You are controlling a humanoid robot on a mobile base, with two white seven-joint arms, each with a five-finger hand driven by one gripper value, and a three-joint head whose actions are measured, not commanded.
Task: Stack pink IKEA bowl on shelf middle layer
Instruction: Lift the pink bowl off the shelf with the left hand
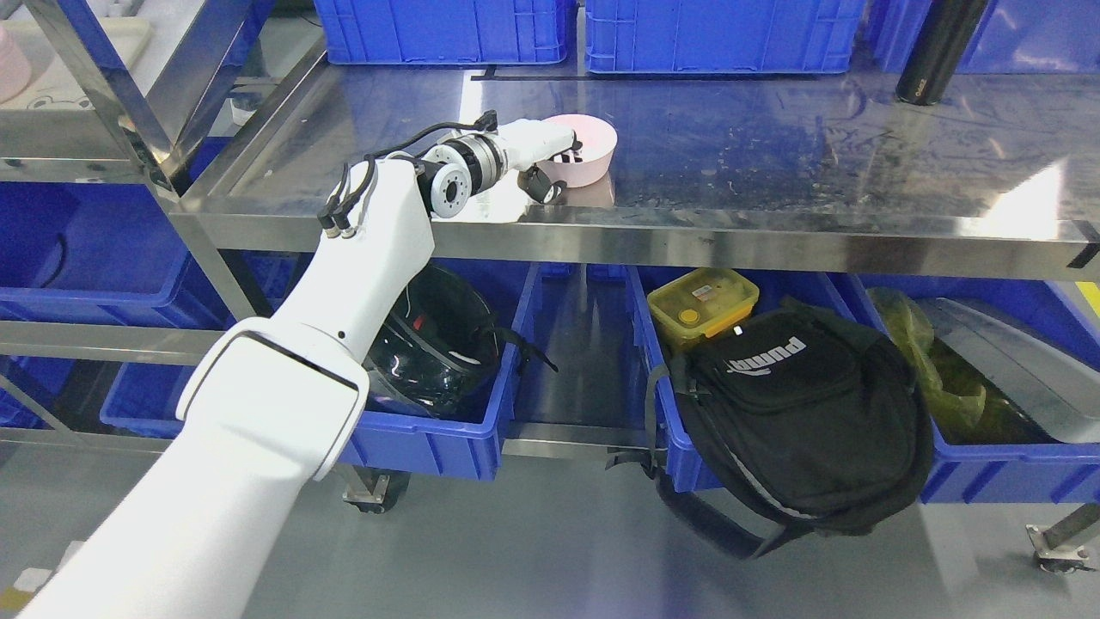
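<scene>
A: What did the head view show of the working arm?

B: The left arm came in from the lower left and reached up over the front edge of the steel shelf (773,172). The left hand (554,163) was at the near left rim of the pink bowl (593,146), with dark fingers hooked inside the bowl and the thumb outside against the wall below. I judged that a clamp on the rim, not a hover.

A: And where was the bowl?

B: It sat upright on that steel surface, left of centre, well in from the blue crates (447,30) along the back. It appeared to rest on the shelf; I could not tell if it was lifted at all.

A: Which way did it lie from the hand?

B: Mostly right of the wrist and slightly beyond it, so the hand pointed straight into it. A round bowl has no long axis to speak of; the rim grip was what mattered.

A: Another bowl to stack on?

B: Only a pale pink shape (10,64) at the far upper left on the neighbouring rack; too cropped to name.

A: The right arm?

B: Not in the picture. The left was plainly the nearer and only hand available.
</scene>
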